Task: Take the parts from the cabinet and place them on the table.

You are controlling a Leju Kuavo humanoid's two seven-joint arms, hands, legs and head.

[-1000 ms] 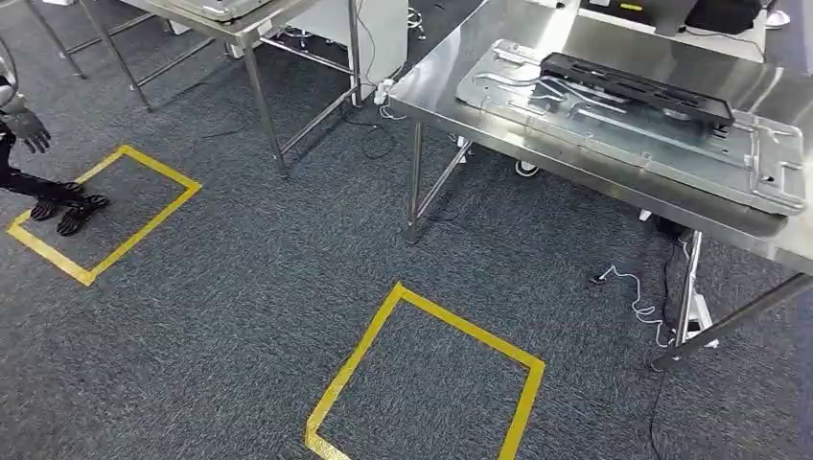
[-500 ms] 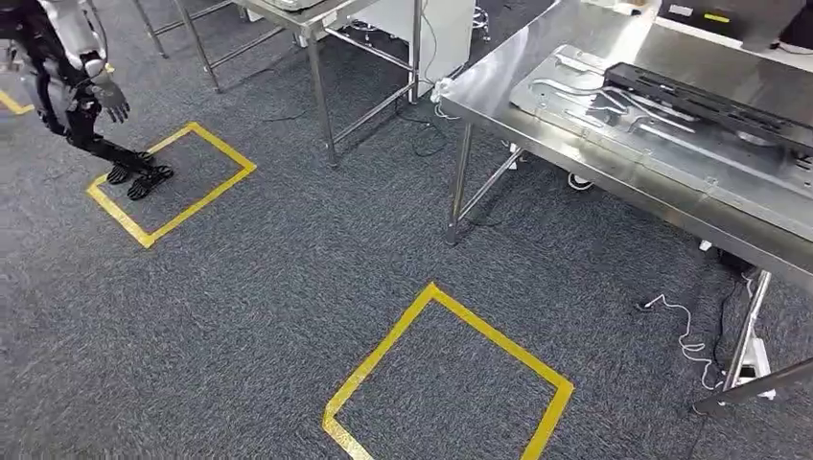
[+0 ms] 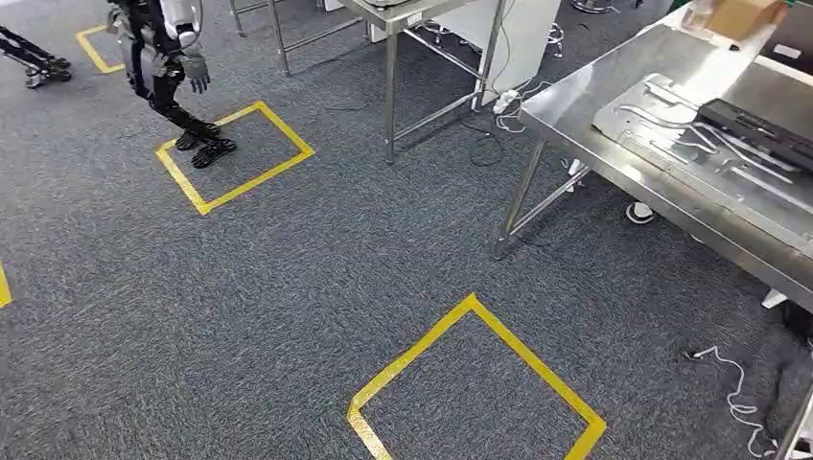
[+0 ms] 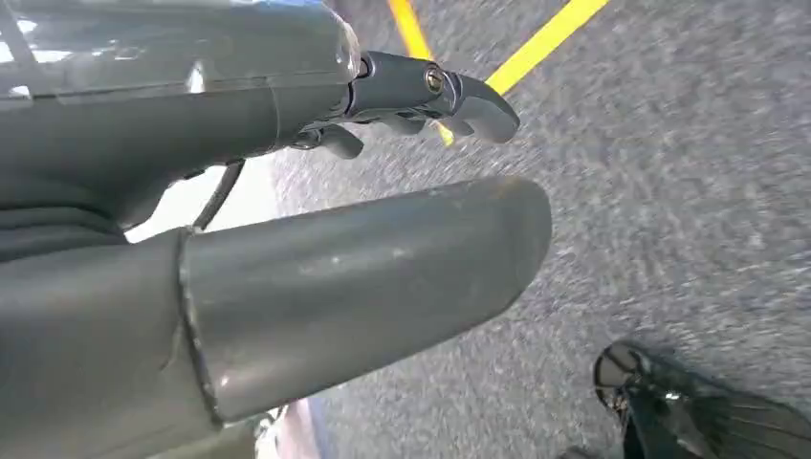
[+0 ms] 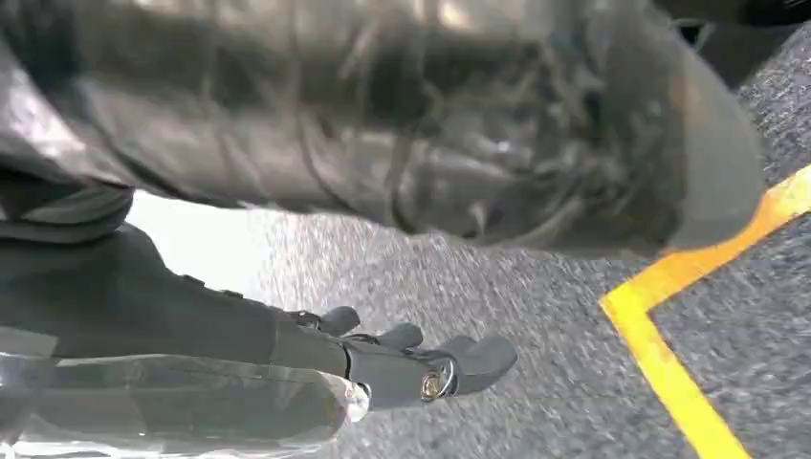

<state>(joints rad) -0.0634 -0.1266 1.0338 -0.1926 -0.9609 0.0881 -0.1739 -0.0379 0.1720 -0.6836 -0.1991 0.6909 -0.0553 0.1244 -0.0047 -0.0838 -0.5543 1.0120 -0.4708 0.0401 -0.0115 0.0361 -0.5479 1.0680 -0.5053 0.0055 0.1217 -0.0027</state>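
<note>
Hanging at the robot's sides, left hand (image 4: 287, 191) and right hand (image 5: 363, 316) carry nothing, fingers loosely apart. Black ribbed plastic part (image 3: 757, 125) lies on stainless-steel table (image 3: 614, 105); next, walk steadily to the cabinet.

A taped square (image 3: 476, 383) lies on the carpet (image 3: 288, 278) in the near foreground. To its right stands a steel table (image 3: 614, 105), bearing a metal panel (image 3: 671, 125) with a long tray (image 3: 757, 129) on top. Behind stands a second table (image 3: 403, 14). At far left, another robot (image 3: 168, 57) stands in a further taped square (image 3: 235, 153). A cable (image 3: 733, 383) lies beneath the near table.
</note>
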